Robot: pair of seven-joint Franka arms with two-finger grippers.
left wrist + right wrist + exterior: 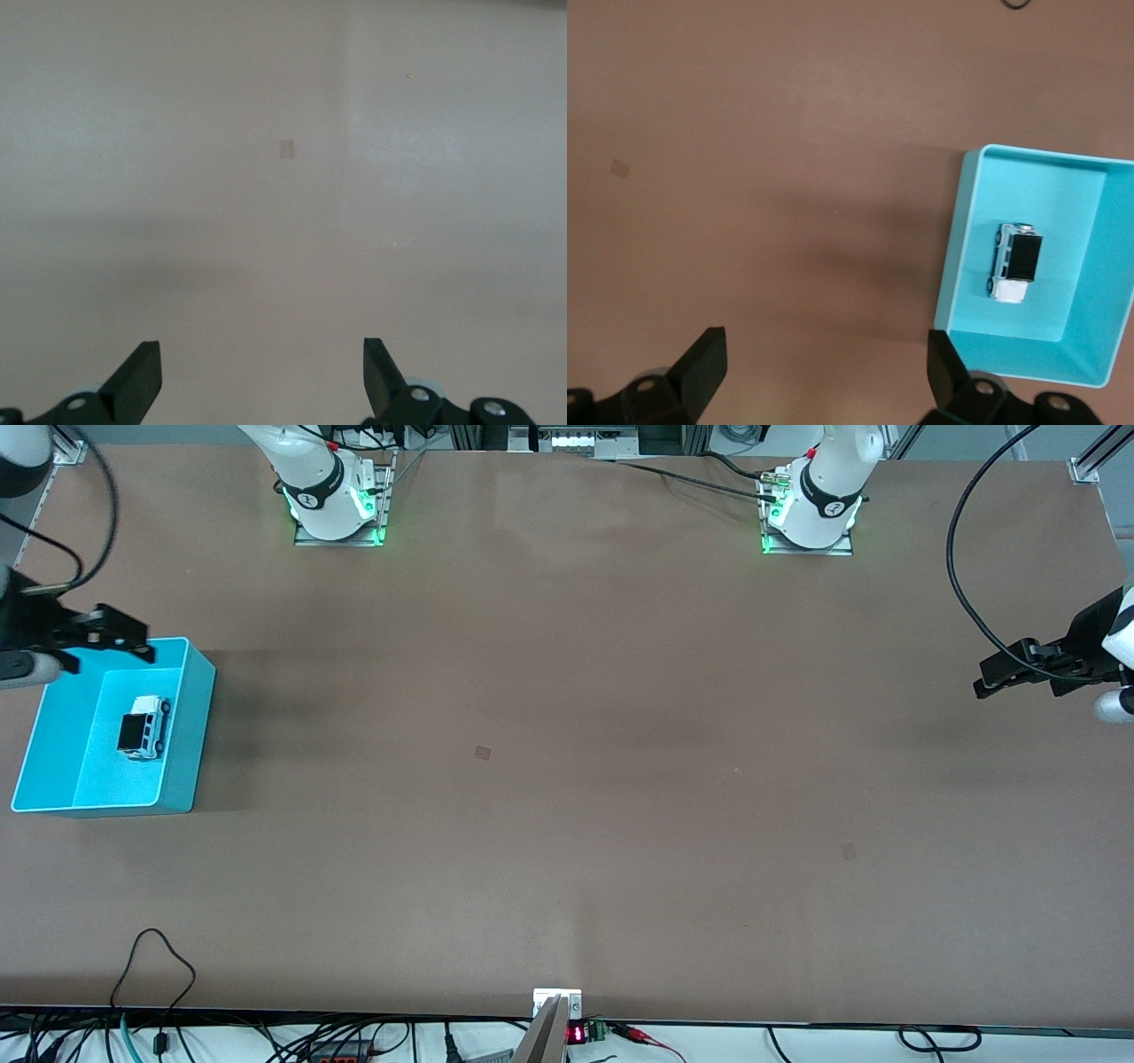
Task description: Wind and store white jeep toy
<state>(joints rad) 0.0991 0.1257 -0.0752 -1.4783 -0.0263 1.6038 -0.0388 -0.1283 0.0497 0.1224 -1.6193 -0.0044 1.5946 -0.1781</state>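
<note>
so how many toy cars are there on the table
1. The white jeep toy sits on its wheels inside the blue bin, at the right arm's end of the table. No other toy shows in any view.

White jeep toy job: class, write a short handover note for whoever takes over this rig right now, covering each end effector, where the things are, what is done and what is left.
Right end effector: open, empty, over the blue bin's edge nearest the bases.
Left end effector: open, empty, waiting over bare table at its own end.
White jeep toy: upright on its wheels inside the bin, untouched by either arm.
Done: toy is stored.
Left: apparently nothing; whether it was wound cannot be seen.
</note>
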